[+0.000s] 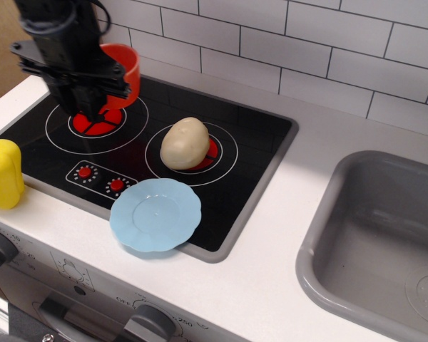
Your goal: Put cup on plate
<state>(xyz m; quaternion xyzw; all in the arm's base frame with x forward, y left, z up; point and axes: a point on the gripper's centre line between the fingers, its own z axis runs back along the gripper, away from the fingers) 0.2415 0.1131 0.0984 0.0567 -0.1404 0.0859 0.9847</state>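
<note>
The red-orange cup (123, 70) is at the back left, above the left burner of the toy stove (260, 139). My black gripper (100, 96) is shut on the cup's left side, and its body hides part of the cup. The cup looks lifted off the stove top. The light blue plate (155, 214) with a wavy rim lies at the stove's front edge, partly over the white counter. It is well to the front right of the cup and holds nothing.
A beige potato (185, 142) sits on the right burner between cup and plate. A yellow toy pepper (1, 173) stands at the left edge. A grey sink (321, 235) is at the right. A tiled wall runs behind.
</note>
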